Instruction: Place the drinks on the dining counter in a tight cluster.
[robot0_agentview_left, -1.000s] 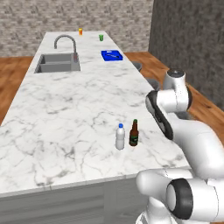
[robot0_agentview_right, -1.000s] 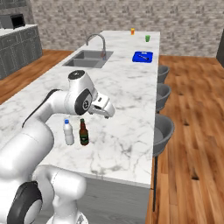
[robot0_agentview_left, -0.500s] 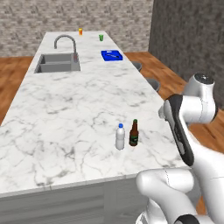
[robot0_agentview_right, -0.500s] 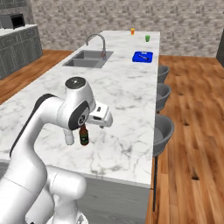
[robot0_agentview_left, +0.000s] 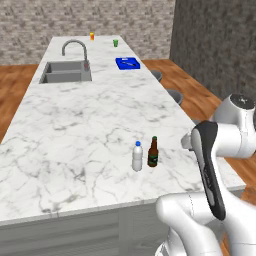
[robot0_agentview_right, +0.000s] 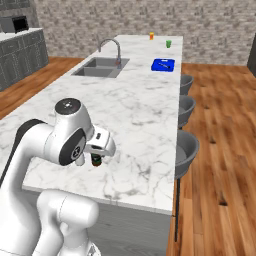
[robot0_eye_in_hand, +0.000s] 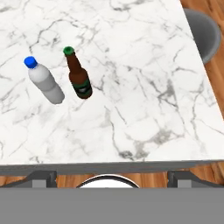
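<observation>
The water bottle (robot0_eye_in_hand: 46, 82) and beer bottle (robot0_eye_in_hand: 78, 75) stood just beside each other, ahead-left of the empty, spread-jawed gripper (robot0_eye_in_hand: 109, 175); fetching another drink seemed next.

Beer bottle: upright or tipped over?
Upright. The beer bottle stands on its base on the dining counter, neck up, close beside the water bottle, which is also standing. The hand view shows both from above.

Light: bright, even, rendered, no clear source
Shadows: faint, soft under the bottles (robot0_eye_in_hand: 61, 83) on the table (robot0_agentview_left: 75, 130)
Glare: none on the marble
Sharpness: slightly soft, coarse textures throughout
</observation>
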